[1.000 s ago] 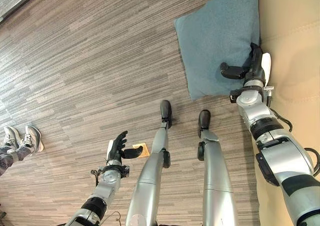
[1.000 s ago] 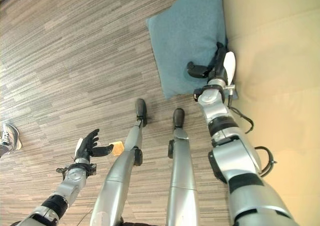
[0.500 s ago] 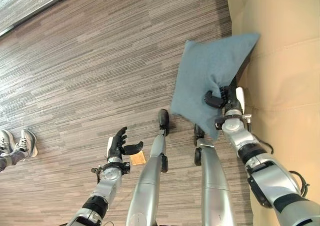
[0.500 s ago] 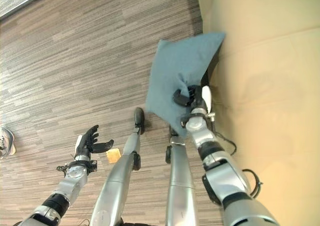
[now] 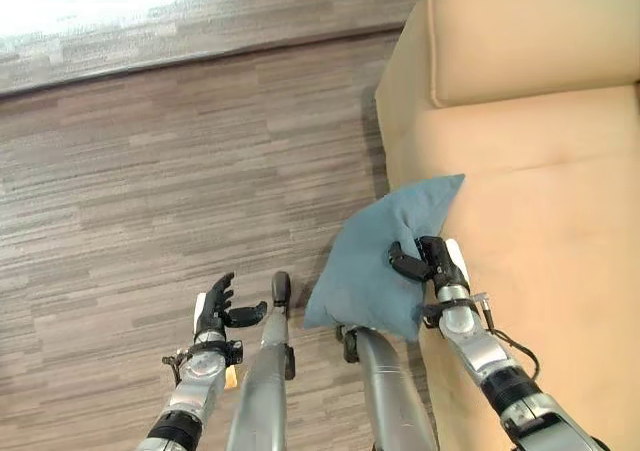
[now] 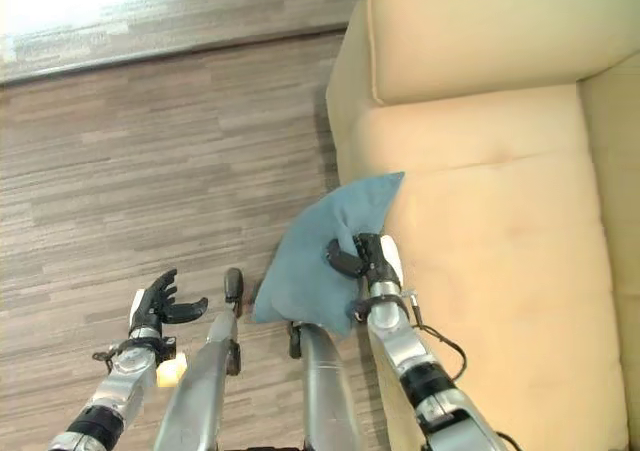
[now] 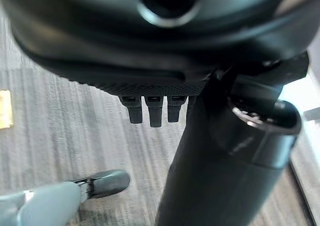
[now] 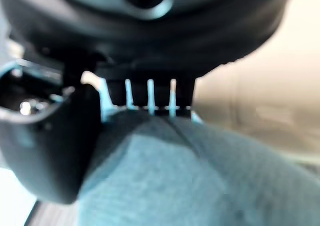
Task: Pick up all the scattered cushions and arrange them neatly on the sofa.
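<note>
The right hand (image 5: pixel 432 263) grips the blue cushion (image 5: pixel 375 261), lifted at the tan sofa's (image 5: pixel 540 201) front edge; at eight o'clock, the left hand (image 5: pixel 215 309) hovers spread, empty, over the wood floor (image 5: pixel 150 171).

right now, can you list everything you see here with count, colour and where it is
cushion: one, blue-grey, held off the floor at the sofa's front edge, one corner over the seat
sofa: one, tan, on the robot's right
floor: grey-brown wood-look planks, ahead and to the left
small tag: one, yellowish, flat on the floor near the left robot hand
right robot hand: dark with white back cover, pinching the cushion
left robot hand: dark, fingers open, holding nothing, above the floor
</note>
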